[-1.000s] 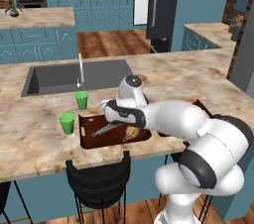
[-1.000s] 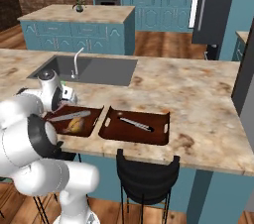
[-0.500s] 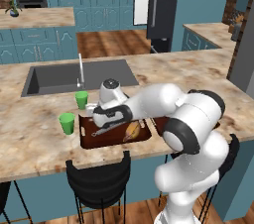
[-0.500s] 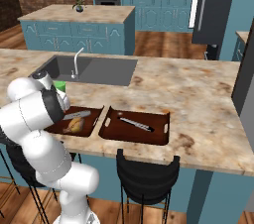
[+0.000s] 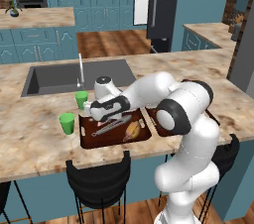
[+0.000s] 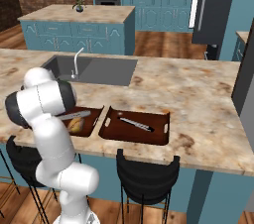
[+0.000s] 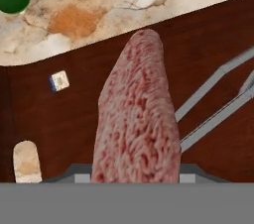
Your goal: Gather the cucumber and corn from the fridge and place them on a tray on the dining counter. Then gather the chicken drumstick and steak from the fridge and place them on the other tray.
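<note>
The steak (image 7: 136,119), a pinkish-red slab, hangs lengthwise from my gripper (image 7: 135,172), which is shut on its near end. It is just above the dark brown tray (image 7: 54,119) on the dining counter (image 5: 34,143). In the left base view my gripper (image 5: 92,113) is low over the left end of that tray (image 5: 87,139). The chicken drumstick (image 5: 131,130) lies on the tray's right part, beside silver tongs (image 5: 111,125). The fridge (image 5: 163,5) stands far behind. The cucumber and corn are out of view.
Two green cups (image 5: 81,100) (image 5: 66,123) stand just left of the tray, by the sink (image 5: 59,77). A second tray (image 6: 134,134) with a silver utensil (image 6: 135,124) lies to the right. Black stools (image 5: 99,178) stand below the counter edge.
My arm has swung left and down over the tray, carrying the steak from above the tray's right part to low over its left end.
</note>
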{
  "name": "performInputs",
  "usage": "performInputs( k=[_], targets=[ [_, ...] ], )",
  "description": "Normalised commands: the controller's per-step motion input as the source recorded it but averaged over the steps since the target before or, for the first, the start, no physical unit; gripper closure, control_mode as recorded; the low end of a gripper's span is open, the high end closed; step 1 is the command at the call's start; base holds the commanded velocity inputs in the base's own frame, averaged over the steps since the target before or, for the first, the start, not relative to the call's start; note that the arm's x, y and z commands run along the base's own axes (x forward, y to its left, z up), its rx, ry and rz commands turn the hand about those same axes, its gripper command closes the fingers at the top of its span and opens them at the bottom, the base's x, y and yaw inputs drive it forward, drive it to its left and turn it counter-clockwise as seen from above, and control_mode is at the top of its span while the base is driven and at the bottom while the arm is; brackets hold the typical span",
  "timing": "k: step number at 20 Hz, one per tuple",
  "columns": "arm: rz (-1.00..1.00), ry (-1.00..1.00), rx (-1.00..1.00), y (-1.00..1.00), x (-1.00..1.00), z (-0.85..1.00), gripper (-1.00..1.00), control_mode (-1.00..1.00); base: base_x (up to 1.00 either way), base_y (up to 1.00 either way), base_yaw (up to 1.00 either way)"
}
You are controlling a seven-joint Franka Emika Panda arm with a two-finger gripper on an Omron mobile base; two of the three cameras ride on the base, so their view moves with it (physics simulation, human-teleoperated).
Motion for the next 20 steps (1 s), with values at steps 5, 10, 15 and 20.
performInputs(
  k=[5, 10, 15, 20],
  targets=[
    [-0.11, 0.08, 0.0, 0.0, 0.11, -0.32, 1.0, -1.0, 0.0, 0.0, 0.0],
    [-0.08, 0.03, 0.0, 0.01, 0.11, -0.15, 1.0, -1.0, 0.0, 0.0, 0.0],
    [-0.05, 0.03, 0.0, 0.02, 0.06, -0.2, 1.0, -1.0, 0.0, 0.0, 0.0],
    [-0.04, 0.04, 0.0, 0.0, -0.01, -0.17, -1.0, -1.0, 0.0, 0.0, 0.0]
  ],
)
